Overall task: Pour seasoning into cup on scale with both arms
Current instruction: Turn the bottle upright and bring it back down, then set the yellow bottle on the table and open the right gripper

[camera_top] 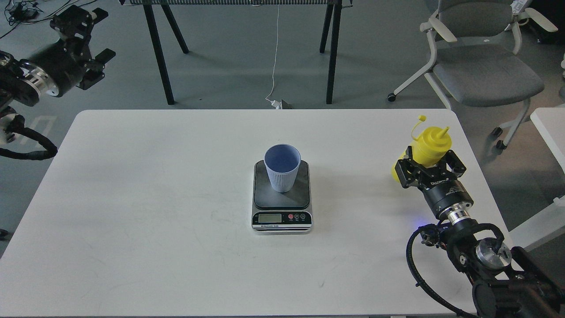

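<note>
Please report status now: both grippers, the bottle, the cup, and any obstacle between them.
Right gripper shut on seasoning bottle, nozzle up. Left gripper off-table, state unclear. Cup upright on scale. Nothing between.

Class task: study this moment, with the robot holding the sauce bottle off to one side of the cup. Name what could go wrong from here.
1. The yellow plastic squeeze bottle is open, its small cap dangling on its tether, so tilting it early could spill onto the white table.

2. The ribbed light blue plastic cup stands unheld on the small digital scale; a nudge from the nozzle could topple it.

3. The right gripper grips the bottle high, so squeezing may shift it.
</note>
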